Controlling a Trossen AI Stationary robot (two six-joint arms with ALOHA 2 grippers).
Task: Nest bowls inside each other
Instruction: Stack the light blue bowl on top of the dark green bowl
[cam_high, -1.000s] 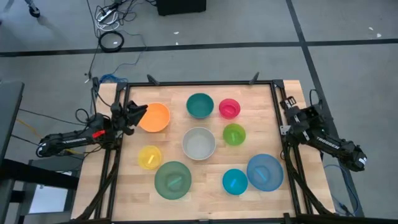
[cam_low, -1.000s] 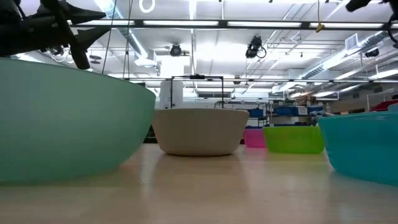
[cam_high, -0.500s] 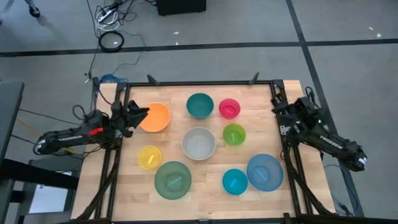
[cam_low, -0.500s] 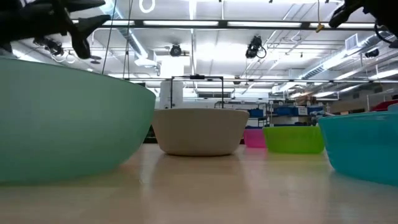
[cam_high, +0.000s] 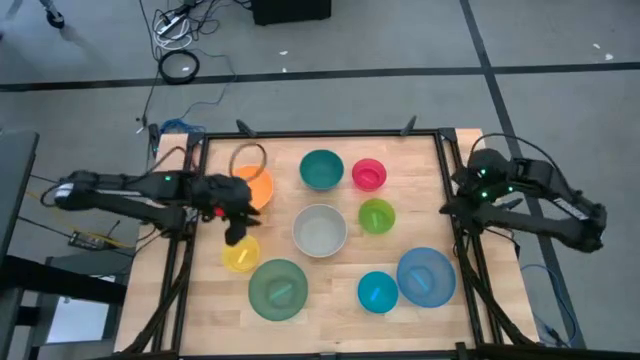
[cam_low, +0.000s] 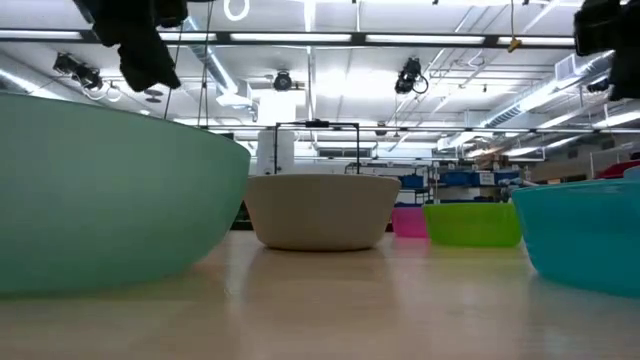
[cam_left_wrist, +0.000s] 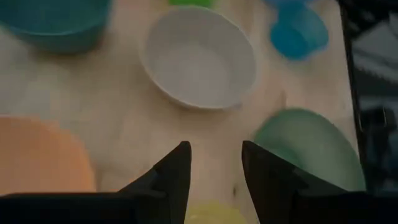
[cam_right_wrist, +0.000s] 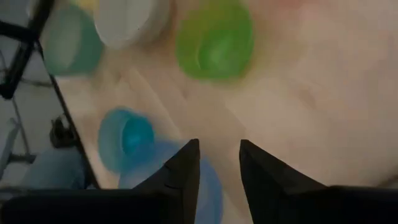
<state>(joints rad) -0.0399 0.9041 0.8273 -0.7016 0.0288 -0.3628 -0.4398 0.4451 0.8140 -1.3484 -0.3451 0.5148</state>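
Observation:
Nine bowls stand apart, each on its base on the wooden table: orange, teal, pink, lime green, grey-white, yellow, pale green, cyan and blue. My left gripper hangs open over the table between the orange bowl and the yellow bowl, slanting down, with nothing between its fingers. My right gripper is open at the table's right edge, slanting down toward the lime green bowl and touching nothing.
A black metal frame runs round the table; its posts stand by both arm bases. In the low view the pale green bowl fills the near left and the cyan bowl the near right. Bare wood lies between the bowls.
My left arm has swung out from the table's left edge over the table, toward the yellow bowl, and its gripper has tipped from level to slanting down. My right arm has come down at the right edge, and its gripper has turned and tipped down toward the table.

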